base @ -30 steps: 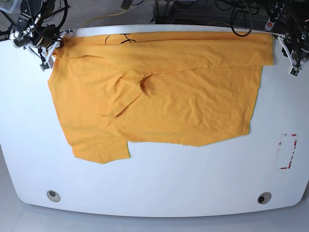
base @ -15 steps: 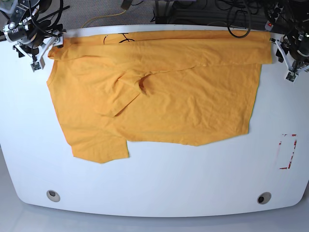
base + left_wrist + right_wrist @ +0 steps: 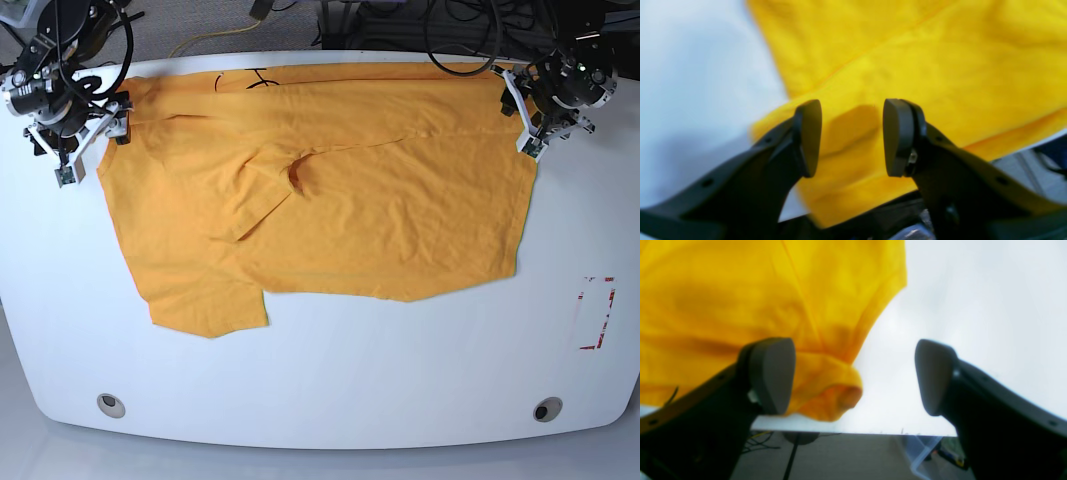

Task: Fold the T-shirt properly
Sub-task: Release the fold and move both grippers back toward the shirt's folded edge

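Orange-yellow T-shirt (image 3: pixel 330 200) lies spread across the desk (image 3: pixel 330 380), far hem at 12 o'clock. Since a second ago only the left arm moved inward: left gripper (image 3: pixel 851 140) over the 2 o'clock corner, right gripper (image 3: pixel 853 376) beside the 10 o'clock corner, both parted, empty. Regrasp likely follows.

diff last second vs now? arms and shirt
The left claw moved inward over the T-shirt, whose far corner on that side has shifted inward. The right claw drifted slightly toward the camera. Both are open. The shirt's near half on the table is unchanged.
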